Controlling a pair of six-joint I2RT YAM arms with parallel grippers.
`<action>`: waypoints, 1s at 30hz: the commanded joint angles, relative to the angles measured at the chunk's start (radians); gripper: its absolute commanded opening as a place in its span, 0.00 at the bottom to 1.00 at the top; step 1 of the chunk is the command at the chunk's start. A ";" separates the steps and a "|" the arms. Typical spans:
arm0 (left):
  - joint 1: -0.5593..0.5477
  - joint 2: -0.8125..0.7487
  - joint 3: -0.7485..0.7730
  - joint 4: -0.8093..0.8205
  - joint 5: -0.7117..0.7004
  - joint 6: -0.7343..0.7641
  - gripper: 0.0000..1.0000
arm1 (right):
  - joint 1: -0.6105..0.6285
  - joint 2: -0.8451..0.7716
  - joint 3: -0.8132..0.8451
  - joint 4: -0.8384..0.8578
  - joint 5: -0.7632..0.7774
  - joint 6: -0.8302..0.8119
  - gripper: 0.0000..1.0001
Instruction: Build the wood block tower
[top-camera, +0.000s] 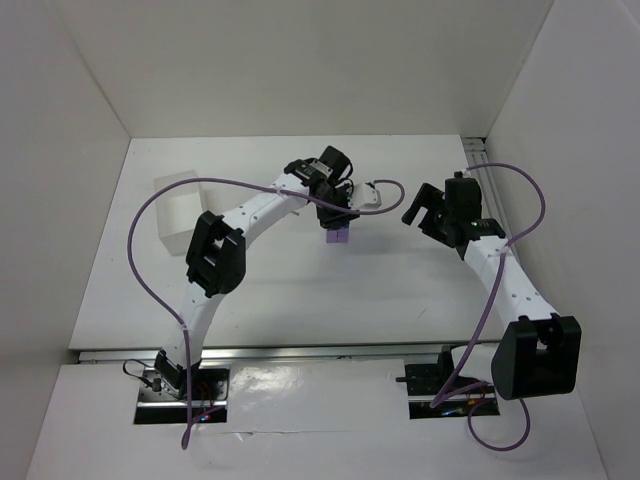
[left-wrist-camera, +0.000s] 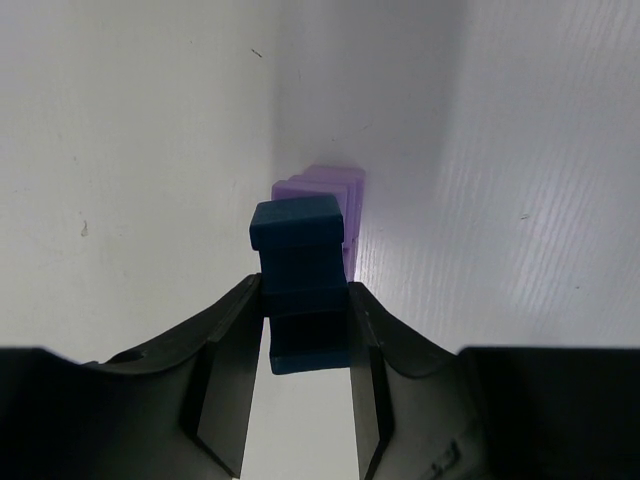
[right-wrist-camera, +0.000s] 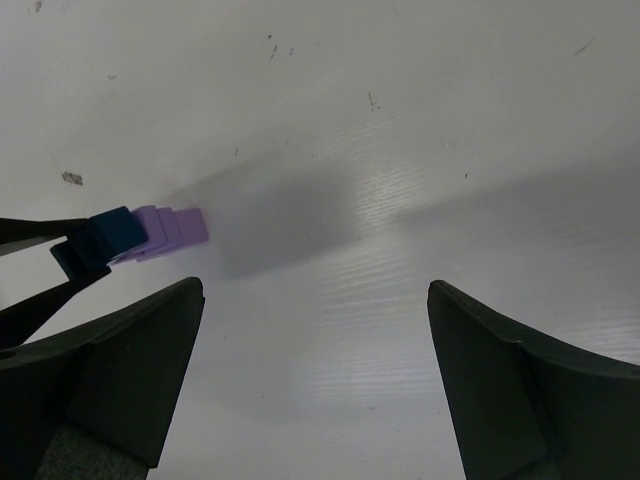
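In the middle of the top view, the left gripper (left-wrist-camera: 305, 308) is partly closed on the dark blue notched block (left-wrist-camera: 298, 235) directly over the light-purple stack (left-wrist-camera: 325, 182), while the right gripper (right-wrist-camera: 315, 292) stands fully open, holding nothing.

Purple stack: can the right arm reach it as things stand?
Probably not cleanly. The table between the open right claw and the purple stack is bare, but the left claw hangs close over the stack, holding the dark blue block.
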 joint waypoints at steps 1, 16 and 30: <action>-0.009 -0.019 -0.004 0.024 0.007 0.006 0.49 | -0.008 -0.002 0.000 0.040 0.000 0.007 1.00; -0.009 -0.019 -0.004 0.033 -0.022 -0.013 0.60 | -0.008 -0.002 0.000 0.040 0.000 0.007 1.00; -0.009 -0.118 -0.015 0.083 -0.070 -0.062 1.00 | -0.008 -0.002 0.000 0.040 -0.009 0.007 1.00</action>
